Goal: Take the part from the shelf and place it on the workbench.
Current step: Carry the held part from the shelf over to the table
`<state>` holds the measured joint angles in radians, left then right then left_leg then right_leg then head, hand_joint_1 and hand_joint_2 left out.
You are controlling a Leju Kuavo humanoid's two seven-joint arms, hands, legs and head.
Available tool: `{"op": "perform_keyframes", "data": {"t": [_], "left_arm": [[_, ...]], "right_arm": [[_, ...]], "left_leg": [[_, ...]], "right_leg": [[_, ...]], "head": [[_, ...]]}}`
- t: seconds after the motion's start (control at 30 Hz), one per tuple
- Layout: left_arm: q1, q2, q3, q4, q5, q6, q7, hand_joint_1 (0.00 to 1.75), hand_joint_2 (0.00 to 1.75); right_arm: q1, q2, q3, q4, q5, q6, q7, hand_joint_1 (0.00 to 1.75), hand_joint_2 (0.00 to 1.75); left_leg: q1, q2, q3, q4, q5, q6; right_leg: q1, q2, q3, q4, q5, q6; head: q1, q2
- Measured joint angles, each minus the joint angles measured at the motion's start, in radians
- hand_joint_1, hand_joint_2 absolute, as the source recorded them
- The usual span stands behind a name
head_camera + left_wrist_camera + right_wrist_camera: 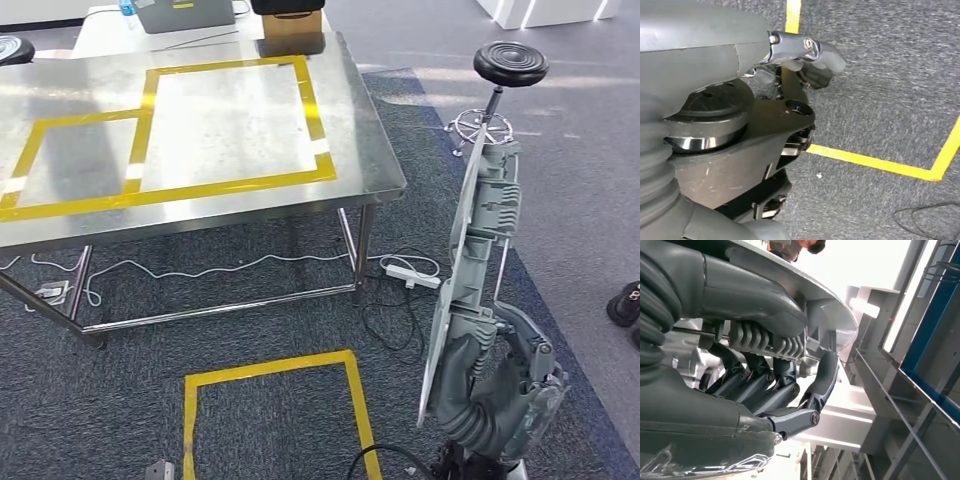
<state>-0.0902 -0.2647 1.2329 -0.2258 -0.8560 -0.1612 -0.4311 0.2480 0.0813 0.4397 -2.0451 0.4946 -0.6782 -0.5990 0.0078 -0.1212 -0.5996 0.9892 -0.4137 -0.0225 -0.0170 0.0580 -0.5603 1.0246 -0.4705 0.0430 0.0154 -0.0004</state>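
Note:
The part (483, 225) is a long grey metal casting with ribs and a thin silver plate along one side. It stands nearly upright at the right of the head view, out past the workbench's right end. My right hand (502, 395) grips its lower end from below. In the right wrist view the fingers (791, 390) wrap around the ribbed body of the part (764, 337) and the thumb lies over it. The steel workbench (362, 160) carries yellow tape rectangles. My left hand (800, 55) hangs over the carpet and holds nothing, its fingers loosely apart.
A black round stool (511, 63) stands beyond the part. A power strip (411, 273) and cables lie on the carpet under the bench's right end. A yellow taped square (351, 385) marks the floor. A laptop (185, 12) and a cardboard box (290, 30) sit behind the bench. A person's shoe (625, 303) is at the right edge.

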Motion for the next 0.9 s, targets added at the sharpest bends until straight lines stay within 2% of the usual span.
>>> {"op": "perform_keyframes", "data": {"t": [0.03, 0.07, 0.1, 0.13, 0.17, 0.2, 0.23, 0.27, 0.3, 0.33, 0.37, 0.43, 0.47, 0.53, 0.57, 0.6, 0.67, 0.7, 0.73, 0.77, 0.8, 0.87, 0.9], "left_arm": [[0.002, 0.0, 0.0, 0.0, 0.0, 0.0, 0.0, 0.0, 1.75], [0.002, 0.0, 0.0, 0.0, 0.0, 0.0, 0.0, 0.0, 1.75], [0.001, 0.0, 0.0, 0.0, 0.0, 0.0, 0.0, 0.0, 1.75], [0.0, 0.001, 0.0, 0.0, 0.0, 0.001, 0.0, 0.0, 1.75], [-0.001, 0.001, 0.0, 0.0, 0.0, 0.001, 0.0, 0.0, 1.75], [-0.002, 0.001, 0.0, 0.0, 0.0, 0.001, 0.0, 0.0, 1.75], [-0.001, 0.001, 0.0, 0.0, 0.0, 0.001, 0.0, 0.0, 1.75], [0.0, 0.002, 0.0, 0.0, 0.0, 0.001, 0.0, 0.0, 1.75], [0.001, 0.002, 0.0, 0.0, 0.001, 0.001, 0.0, 0.0, 1.75], [0.001, 0.003, 0.0, 0.0, 0.001, 0.001, 0.0, 0.0, 1.75], [0.0, 0.003, 0.0, 0.0, 0.001, 0.001, 0.0, 0.0, 1.75], [-0.003, 0.003, 0.0, 0.0, 0.001, 0.001, 0.0, 0.0, 1.75], [-0.003, 0.003, -0.001, 0.0, 0.0, 0.001, 0.0, 0.0, 1.75], [-0.001, 0.003, -0.001, 0.0, 0.0, 0.001, 0.0, 0.0, 1.75], [0.0, 0.003, -0.001, 0.0, 0.0, 0.001, 0.001, 0.0, 1.75], [0.0, 0.003, -0.001, 0.0, 0.0, 0.001, 0.001, 0.0, 1.75], [-0.003, 0.002, -0.001, 0.0, 0.0, 0.001, 0.002, 0.0, 1.75], [-0.004, 0.001, -0.001, 0.0, 0.0, 0.001, 0.002, 0.0, 1.75], [-0.004, 0.001, -0.001, 0.0, 0.0, 0.001, 0.003, 0.0, 1.75], [-0.004, 0.001, -0.001, 0.0, 0.0, 0.001, 0.003, 0.0, 1.75], [-0.003, 0.001, -0.001, 0.0, -0.001, 0.001, 0.003, 0.0, 1.75], [-0.003, 0.001, -0.001, 0.0, -0.002, 0.001, 0.004, 0.0, 1.75], [-0.004, 0.001, -0.001, 0.0, -0.002, 0.001, 0.005, 0.0, 1.75]], "right_arm": [[-0.001, 0.0, 0.0, 0.0, 0.001, 0.0, 0.001, 1.75, 1.75], [-0.002, 0.0, 0.0, 0.0, 0.001, 0.0, 0.001, 1.75, 1.75], [-0.003, 0.0, 0.0, 0.0, 0.002, 0.001, 0.002, 1.75, 1.75], [-0.003, 0.0, 0.0, 0.0, 0.003, 0.001, 0.002, 1.75, 1.75], [-0.002, 0.0, 0.0, 0.0, 0.003, 0.001, 0.003, 1.75, 1.75], [-0.002, 0.0, 0.0, 0.0, 0.003, 0.002, 0.004, 1.75, 1.75], [-0.002, 0.0, 0.0, 0.0, 0.003, 0.002, 0.005, 1.75, 1.75], [-0.002, 0.0, 0.0, 0.0, 0.003, 0.002, 0.005, 1.75, 1.75], [-0.003, 0.0, 0.0, 0.0, 0.003, 0.002, 0.006, 1.75, 1.75], [-0.003, 0.0, 0.0, 0.0, 0.003, 0.002, 0.006, 1.75, 1.75], [-0.003, 0.0, 0.0, 0.0, 0.003, 0.002, 0.006, 1.75, 1.75], [-0.004, -0.001, 0.001, -0.001, 0.004, 0.001, 0.005, 1.75, 1.75], [-0.004, -0.001, 0.001, -0.001, 0.004, 0.001, 0.004, 1.75, 1.75], [-0.006, -0.001, 0.003, -0.002, 0.004, 0.0, 0.001, 1.75, 1.75], [-0.006, -0.001, 0.003, -0.002, 0.004, -0.001, 0.0, 1.75, 1.75], [-0.006, -0.001, 0.003, -0.002, 0.005, -0.001, -0.001, 1.75, 1.75], [-0.005, -0.001, 0.003, -0.003, 0.005, -0.001, -0.003, 1.75, 1.75], [-0.004, -0.001, 0.002, -0.003, 0.005, -0.001, -0.003, 1.75, 1.75], [-0.003, -0.001, 0.002, -0.003, 0.005, -0.002, -0.004, 1.75, 1.75], [-0.003, -0.001, 0.002, -0.003, 0.005, -0.002, -0.005, 1.75, 1.75], [-0.002, -0.001, 0.001, -0.003, 0.004, -0.002, -0.008, 1.75, 1.75], [-0.002, -0.001, 0.001, -0.003, 0.009, -0.002, -0.015, 1.75, 1.75], [-0.002, -0.001, 0.001, -0.003, 0.015, -0.002, -0.02, 1.75, 1.75]], "left_leg": [[0.001, 0.004, -0.002, 0.0, 0.0, -0.005], [0.0, 0.021, -0.009, 0.012, -0.009, -0.01], [-0.002, 0.046, -0.025, 0.045, -0.03, -0.014], [-0.004, 0.076, -0.051, 0.098, -0.061, -0.018], [-0.004, 0.096, -0.085, 0.167, -0.095, -0.021], [-0.004, 0.104, -0.117, 0.233, -0.122, -0.023], [-0.003, 0.107, -0.137, 0.275, -0.132, -0.024], [-0.003, 0.108, -0.139, 0.281, -0.124, -0.023], [-0.004, 0.112, -0.121, 0.248, -0.098, -0.021], [-0.005, 0.126, -0.087, 0.188, -0.065, -0.018], [-0.007, 0.152, -0.048, 0.12, -0.036, -0.015], [-0.012, 0.192, 0.002, 0.026, -0.014, -0.006], [-0.015, 0.197, 0.009, 0.011, -0.016, -0.002], [-0.015, 0.18, 0.009, 0.004, -0.017, 0.01], [-0.013, 0.172, 0.009, 0.003, -0.016, 0.016], [-0.01, 0.165, 0.01, 0.001, -0.014, 0.022], [-0.008, 0.151, 0.011, 0.0, -0.014, 0.032], [-0.008, 0.143, 0.01, 0.001, -0.014, 0.034], [-0.008, 0.136, 0.011, 0.001, -0.015, 0.035], [-0.008, 0.129, 0.012, 0.001, -0.015, 0.036], [-0.008, 0.122, 0.014, 0.001, -0.015, 0.035], [-0.007, 0.111, 0.018, 0.002, -0.018, 0.029], [-0.008, 0.107, 0.019, 0.005, -0.02, 0.025]], "right_leg": [[0.0, -0.01, 0.0, -0.001, 0.003, -0.006], [0.0, -0.022, 0.001, -0.003, 0.004, -0.013], [-0.001, -0.035, 0.003, -0.006, 0.006, -0.02], [0.0, -0.049, 0.003, -0.006, 0.006, -0.024], [0.001, -0.062, 0.003, -0.006, 0.005, -0.027], [0.002, -0.077, 0.002, -0.006, 0.004, -0.029], [0.003, -0.091, 0.002, -0.006, 0.003, -0.029], [0.004, -0.104, 0.002, -0.006, 0.003, -0.029], [0.004, -0.117, 0.004, -0.006, 0.002, -0.029], [0.005, -0.129, 0.006, -0.006, 0.0, -0.027], [0.006, -0.138, 0.008, -0.006, -0.002, -0.024], [0.014, -0.153, 0.01, -0.004, -0.009, -0.014], [0.017, -0.16, 0.012, -0.005, -0.011, -0.009], [0.017, -0.172, 0.019, -0.006, -0.015, 0.002], [0.015, -0.16, 0.018, 0.003, -0.024, 0.007], [0.013, -0.138, 0.007, 0.029, -0.043, 0.012], [0.011, -0.083, -0.046, 0.147, -0.105, 0.019], [0.011, -0.07, -0.081, 0.217, -0.134, 0.02], [0.011, -0.064, -0.109, 0.268, -0.147, 0.021], [0.01, -0.062, -0.121, 0.283, -0.14, 0.022], [0.009, -0.062, -0.114, 0.259, -0.114, 0.022], [0.005, -0.061, -0.059, 0.129, -0.039, 0.022], [0.003, -0.059, -0.03, 0.067, -0.014, 0.02]], "head": [[0.0, 0.0], [-0.003, 0.0], [-0.007, 0.0], [-0.01, 0.0], [-0.014, 0.0], [-0.014, 0.0], [-0.014, 0.0], [-0.014, 0.0], [-0.014, 0.0], [-0.014, 0.0], [-0.015, 0.0], [-0.014, 0.0], [-0.013, 0.0], [-0.01, 0.0], [-0.009, 0.0], [-0.007, 0.0], [-0.001, 0.0], [0.0, 0.0], [0.001, 0.0], [0.001, 0.0], [0.001, 0.0], [0.002, 0.0], [0.003, 0.0]]}}
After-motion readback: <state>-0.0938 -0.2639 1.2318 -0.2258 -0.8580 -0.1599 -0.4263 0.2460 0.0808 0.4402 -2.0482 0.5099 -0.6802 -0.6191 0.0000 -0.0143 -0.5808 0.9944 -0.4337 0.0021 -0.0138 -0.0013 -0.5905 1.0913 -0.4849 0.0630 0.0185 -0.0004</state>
